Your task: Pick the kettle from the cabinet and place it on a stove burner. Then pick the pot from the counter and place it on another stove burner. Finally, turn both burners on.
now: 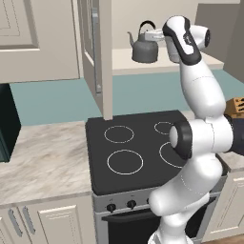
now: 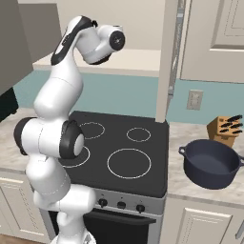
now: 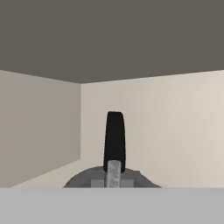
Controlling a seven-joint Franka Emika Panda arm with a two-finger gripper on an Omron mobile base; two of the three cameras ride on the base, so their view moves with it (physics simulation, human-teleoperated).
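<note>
In the upper middle of the left base view the kettle (image 1: 144, 49) stood on the pale shelf of the cabinet (image 1: 167, 61), its spout pointing toward the left of the frame and its thin black handle arching over the lid. The arm reached up to it from the lower right, and the gripper (image 1: 155, 35) sat at the right side of that handle, just above the kettle's body. In the hand view the black handle (image 3: 114, 140) rose straight up from the grey lid in the lower centre, against the cream back wall, and the jaws looked closed in tight on the handle. An open cabinet door (image 1: 97, 52) hung left of the kettle, above the black cooktop with its white stove burners (image 1: 125, 161). In the right base view the pot (image 2: 211, 163) sat on the counter (image 2: 188, 143) at the right of the frame, just beside the cooktop, with a knife block (image 2: 225, 129) behind it.
</note>
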